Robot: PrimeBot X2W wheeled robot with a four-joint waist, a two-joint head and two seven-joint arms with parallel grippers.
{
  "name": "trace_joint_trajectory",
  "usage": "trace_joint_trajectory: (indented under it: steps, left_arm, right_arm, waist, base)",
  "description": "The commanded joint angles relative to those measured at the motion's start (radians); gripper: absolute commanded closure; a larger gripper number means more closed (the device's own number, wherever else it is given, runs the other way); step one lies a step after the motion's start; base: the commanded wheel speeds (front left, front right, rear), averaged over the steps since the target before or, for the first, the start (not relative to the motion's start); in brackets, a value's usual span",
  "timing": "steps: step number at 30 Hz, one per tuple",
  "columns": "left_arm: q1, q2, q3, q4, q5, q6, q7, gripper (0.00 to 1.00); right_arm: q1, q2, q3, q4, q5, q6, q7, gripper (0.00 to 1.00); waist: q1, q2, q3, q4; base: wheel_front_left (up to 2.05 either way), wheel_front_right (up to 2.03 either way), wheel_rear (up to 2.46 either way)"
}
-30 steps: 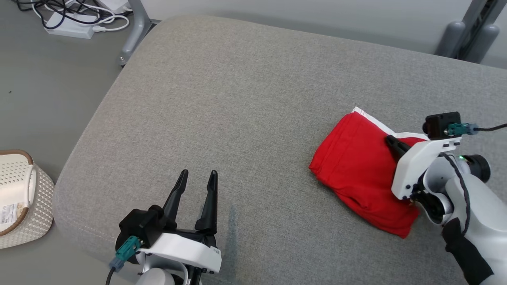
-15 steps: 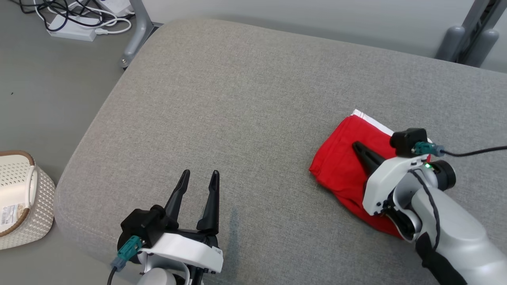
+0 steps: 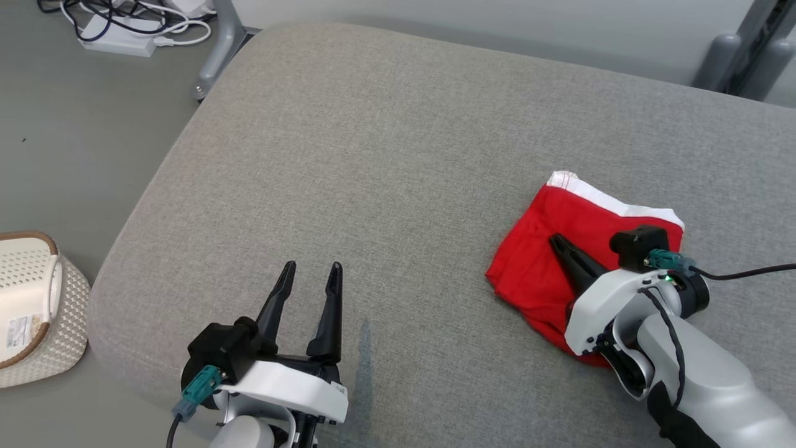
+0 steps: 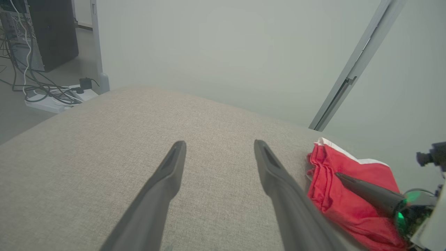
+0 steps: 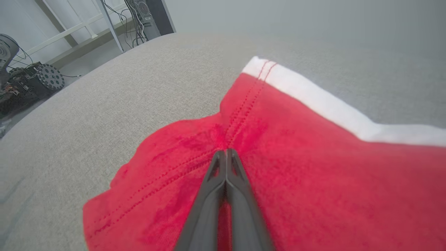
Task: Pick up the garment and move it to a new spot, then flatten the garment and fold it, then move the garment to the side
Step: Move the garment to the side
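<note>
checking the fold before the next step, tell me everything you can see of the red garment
The red garment is a soft-looking knit piece with a white band along its far edge and rows of red stitching. It lies folded into a compact, slightly rumpled bundle on the grey cushion, toward the robot's right. The right gripper, fingers shut together, rests on its middle; whether fabric is pinched cannot be told.
</note>
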Motion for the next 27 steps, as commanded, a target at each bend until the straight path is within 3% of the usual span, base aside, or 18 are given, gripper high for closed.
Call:
trace_joint_trajectory:
  steps: [1, 13, 21, 27]
  left_arm:
    - [-0.01, 0.004, 0.006, 0.001, 0.009, 0.002, -0.004, 0.0]
    - [0.026, 0.004, 0.074, -0.004, 0.045, -0.007, -0.004, 0.0]
    - [0.044, 0.004, 0.146, -0.023, 0.07, -0.014, -0.004, 0.0]
    - [0.06, 0.004, 0.191, -0.039, 0.08, -0.017, -0.004, 0.0]
  right_arm:
    - [-0.008, -0.01, 0.001, -0.006, 0.008, -0.001, -0.01, 1.0]
    - [0.029, -0.077, -0.1, -0.223, 0.016, -0.001, -0.013, 1.0]
    - [0.153, -0.128, -0.267, -0.382, -0.124, -0.001, -0.014, 1.0]
    - [0.298, -0.088, -0.432, -0.487, -0.213, -0.001, -0.014, 1.0]
  waist:
    - [0.0, 0.0, -0.006, -0.007]
    - [0.0, 0.0, -0.108, -0.129]
    - [0.0, 0.0, -0.148, -0.219]
    - [0.0, 0.0, -0.161, -0.273]
  base:
    - [0.0, 0.0, 0.0]
    - [0.0, 0.0, 0.0]
    - [0.0, 0.0, 0.0]
    - [0.0, 0.0, 0.0]
